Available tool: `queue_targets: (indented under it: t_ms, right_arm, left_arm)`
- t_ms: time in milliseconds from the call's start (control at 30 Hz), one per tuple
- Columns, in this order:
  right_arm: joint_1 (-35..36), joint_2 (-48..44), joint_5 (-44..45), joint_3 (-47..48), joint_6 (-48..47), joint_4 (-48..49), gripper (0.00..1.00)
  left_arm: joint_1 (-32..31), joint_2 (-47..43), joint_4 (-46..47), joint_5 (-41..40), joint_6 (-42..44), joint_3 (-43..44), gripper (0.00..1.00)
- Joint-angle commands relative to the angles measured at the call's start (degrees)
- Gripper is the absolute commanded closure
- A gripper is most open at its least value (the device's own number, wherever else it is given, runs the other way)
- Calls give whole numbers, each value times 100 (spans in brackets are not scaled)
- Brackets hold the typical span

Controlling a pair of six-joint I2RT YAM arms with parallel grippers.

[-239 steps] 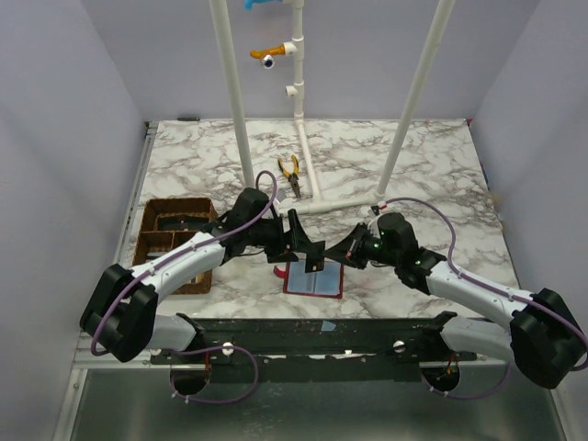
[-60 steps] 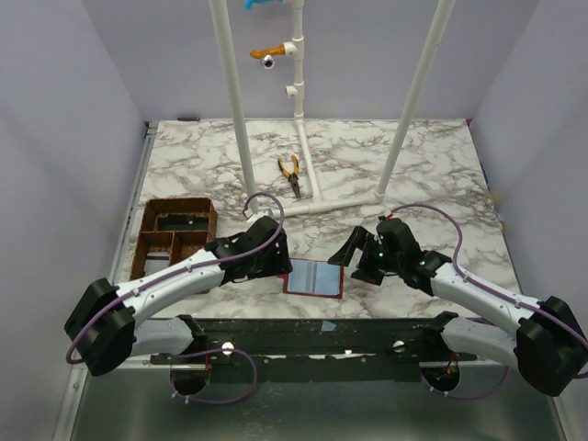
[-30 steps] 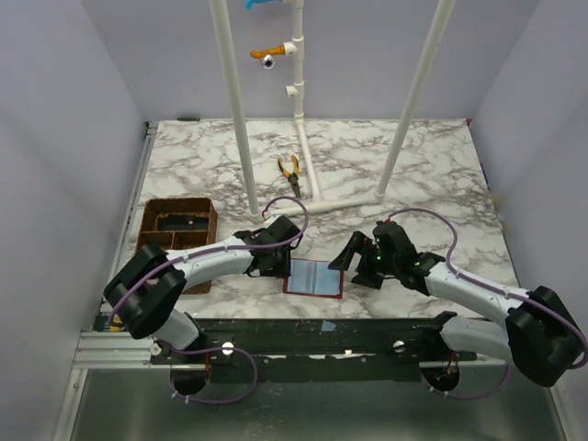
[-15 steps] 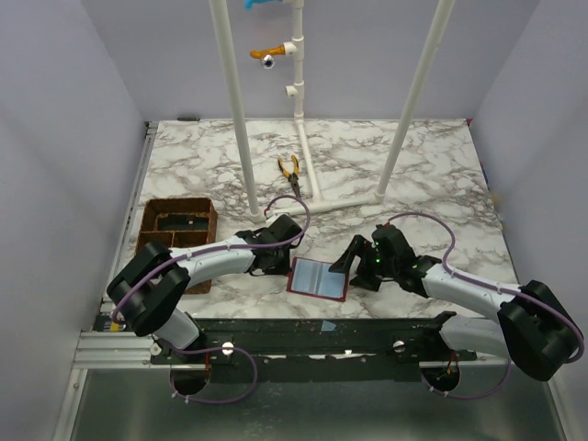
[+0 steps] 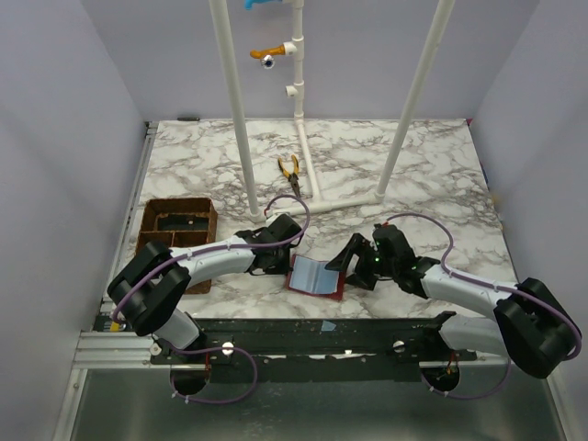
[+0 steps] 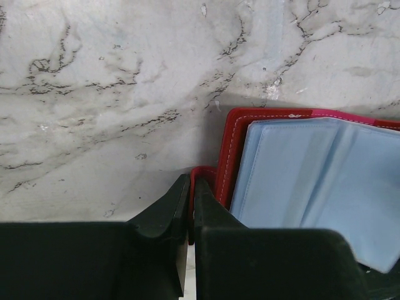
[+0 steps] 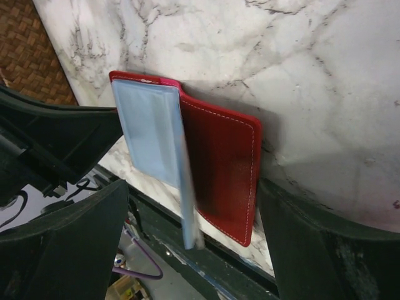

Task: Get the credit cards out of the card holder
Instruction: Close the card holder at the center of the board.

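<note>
The red card holder lies open near the table's front edge, with its pale blue inner panels lifted off the red cover. My left gripper sits at the holder's left edge. In the left wrist view, that gripper is shut on a thin red tab of the card holder. My right gripper stands open at the holder's right side. Its fingers straddle the cover without clamping it. The credit cards are hidden inside the panels.
A brown compartment tray stands at the left, beside the left arm. Yellow-handled pliers lie near the white pipe frame at the back. The black rail runs along the near table edge.
My left gripper has shut on the holder's red tab. The holder has shifted slightly, and its blue panels have risen from flat. My right gripper has opened wide and edged closer.
</note>
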Motion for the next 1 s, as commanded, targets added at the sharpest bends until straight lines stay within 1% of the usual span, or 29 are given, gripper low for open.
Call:
queue_targets:
  t_ms: [0, 333, 633, 967]
  right_arm:
    - [42, -135, -424, 85, 254, 561, 14]
    - [42, -49, -780, 29, 595, 1234, 14]
    - [42, 245, -887, 244, 601, 1464, 14]
    - [168, 823, -915, 655, 600, 1649, 15]
  left_arm:
    - [0, 239, 18, 167, -71, -228, 100]
    - [-9, 212, 27, 202, -74, -256, 100]
    - [-28, 181, 95, 307, -134, -283, 100]
    - [-70, 95, 219, 533, -295, -334, 100]
